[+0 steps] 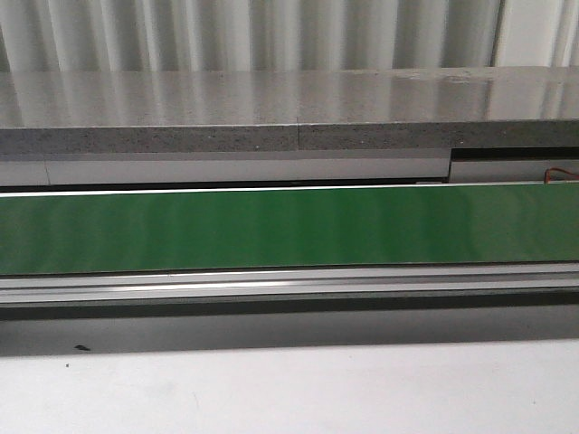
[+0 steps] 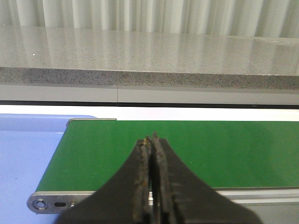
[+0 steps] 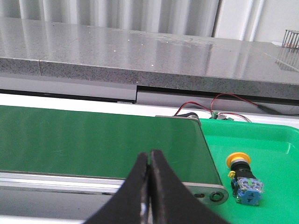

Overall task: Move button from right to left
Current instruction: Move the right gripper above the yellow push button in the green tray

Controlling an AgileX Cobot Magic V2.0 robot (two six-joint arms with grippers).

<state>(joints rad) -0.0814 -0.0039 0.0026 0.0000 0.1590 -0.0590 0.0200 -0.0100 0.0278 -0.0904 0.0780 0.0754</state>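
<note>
The button (image 3: 244,179) is lying in the green tray (image 3: 275,140), off to the side of the right gripper (image 3: 150,154). Both the right gripper and the left gripper (image 2: 150,138) are hanging over the green belt (image 1: 289,226), jaws pressed together, holding nothing.

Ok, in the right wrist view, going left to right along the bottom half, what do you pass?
Green conveyor belt → closed black right gripper → the belt's metal end bracket → yellow-headed push button lying in the bright green tray.
</note>
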